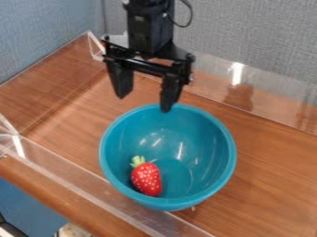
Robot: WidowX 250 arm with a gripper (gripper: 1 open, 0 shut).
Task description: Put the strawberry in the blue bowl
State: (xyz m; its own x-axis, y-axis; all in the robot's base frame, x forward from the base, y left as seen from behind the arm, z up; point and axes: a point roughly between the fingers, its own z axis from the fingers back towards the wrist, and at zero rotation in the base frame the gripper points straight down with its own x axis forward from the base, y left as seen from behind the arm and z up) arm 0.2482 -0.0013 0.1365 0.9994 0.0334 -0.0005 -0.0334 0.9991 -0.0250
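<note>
1. A gray wall (254,35) stands behind the blue bowl (113,153), and a brown wood table (59,91) is under the bowl.
2. See-through plastic walls (81,180) go along the edges of the table, and one runs close by the bowl, on its near left side in the picture.
3. The strawberry (146,179) is inside the bowl. It lies low down, by the bowl's near left side in the picture, and its green top points up and a bit left.
4. The black gripper (146,93) is above the bowl's far rim. Its two fingers are spread wide, with nothing between them, and they do not touch the strawberry.
5. So the big job looks done: the strawberry is in the bowl, and the gripper is not holding it.
6. I think not much is left. The arm may just need to go up and away from the bowl, and not bump its rim.
</note>
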